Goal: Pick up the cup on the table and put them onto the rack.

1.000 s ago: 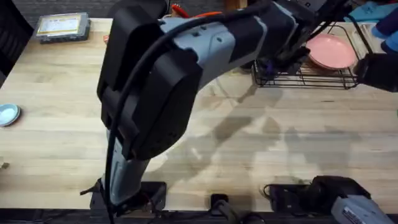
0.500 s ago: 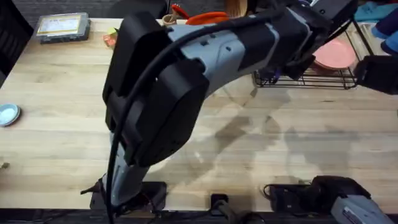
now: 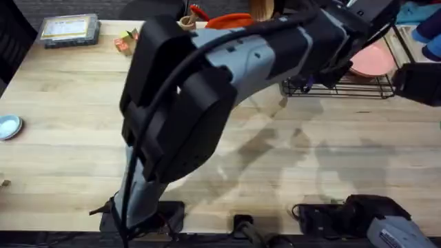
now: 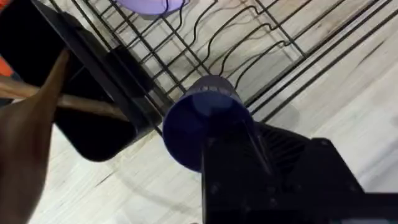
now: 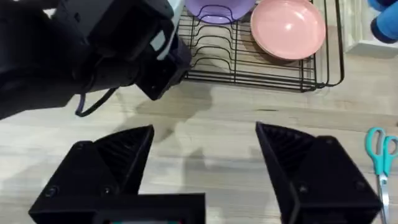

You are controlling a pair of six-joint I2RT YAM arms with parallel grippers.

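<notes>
The dark navy-purple cup [image 4: 205,121] hangs tilted over the near edge of the black wire rack [image 4: 249,31], its open mouth facing the left wrist camera. My left gripper [image 4: 214,146] is shut on the cup, with one black finger [image 4: 249,168] lying across its rim. From overhead, the left arm stretches across the table [image 3: 289,165] to the rack [image 3: 358,88], and a bit of the cup [image 3: 300,83] shows at the rack's left front corner. My right gripper [image 5: 205,168] stands open over bare table in front of the rack [image 5: 249,62].
A pink plate [image 3: 372,58] and a purple bowl [image 5: 217,9] stand in the rack. A black holder with wooden utensils [image 4: 81,106] is beside the rack. Teal scissors [image 5: 379,149] lie to the right. A grey box [image 3: 69,29] and a small blue dish [image 3: 8,127] sit far left.
The left arm has pushed a little farther back and right, carrying the cup closer to the rack's corner. The right arm has stayed still.
</notes>
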